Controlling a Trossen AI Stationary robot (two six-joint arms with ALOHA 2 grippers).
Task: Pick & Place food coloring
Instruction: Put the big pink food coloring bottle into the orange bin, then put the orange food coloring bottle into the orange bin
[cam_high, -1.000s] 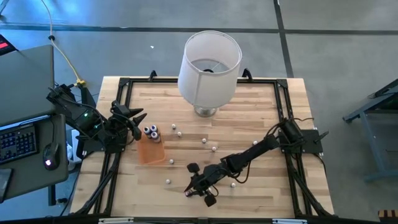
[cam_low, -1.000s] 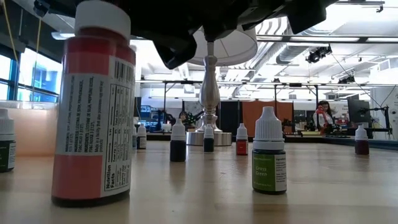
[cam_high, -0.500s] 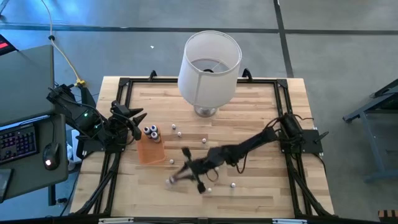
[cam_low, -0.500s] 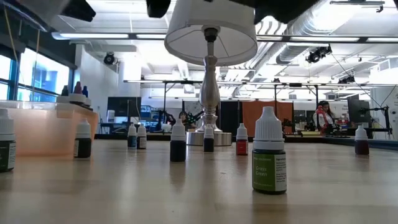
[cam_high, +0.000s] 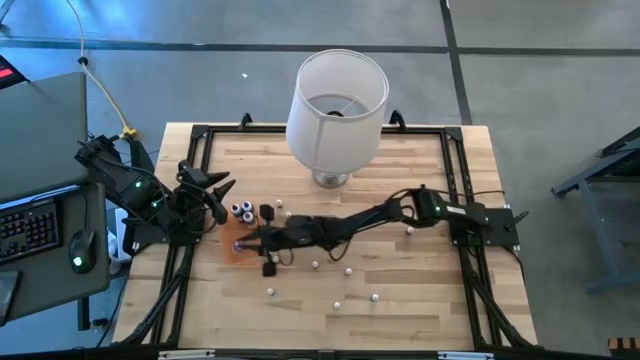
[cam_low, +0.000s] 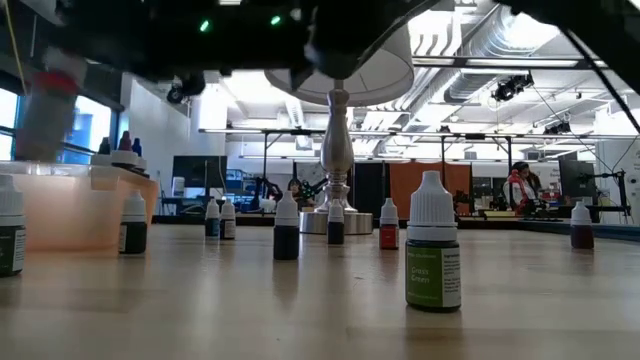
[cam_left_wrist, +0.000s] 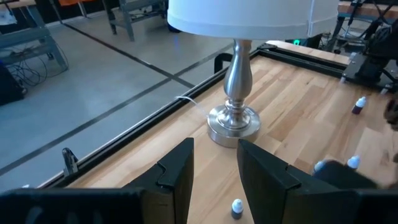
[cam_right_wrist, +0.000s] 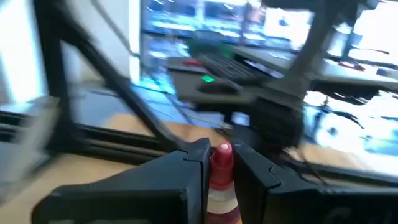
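Note:
My right gripper (cam_high: 247, 242) reaches across the table and is shut on a red-topped food coloring bottle (cam_right_wrist: 220, 168) above the flat orange tray (cam_high: 233, 257). Three more bottles (cam_high: 241, 211) stand on the tray's far end. Other little bottles stand loose on the wood, among them a green one (cam_low: 433, 242) and several near the table's middle (cam_high: 348, 270). My left gripper (cam_left_wrist: 214, 168) hovers open at the table's left edge (cam_high: 214, 190), with nothing between its fingers. My right gripper pinches the red bottle between its two fingers (cam_right_wrist: 188, 167), on the bottle's red cap (cam_right_wrist: 219, 182). The fingers come level from the table's right side. The bottle stands upright in the hold, lifted clear above the tray.
A big lamp with a white shade (cam_high: 336, 98) and a metal foot (cam_left_wrist: 234, 119) stands at the table's far middle. A black frame (cam_high: 455, 170) runs round the tabletop. A desk with a keyboard and mouse (cam_high: 40, 225) stands beyond the left edge.
My right gripper has lifted the red bottle off the wood near the table's front edge and swung it fast toward the left and far side, ending over the orange tray. The bottle has stayed upright in the hold.

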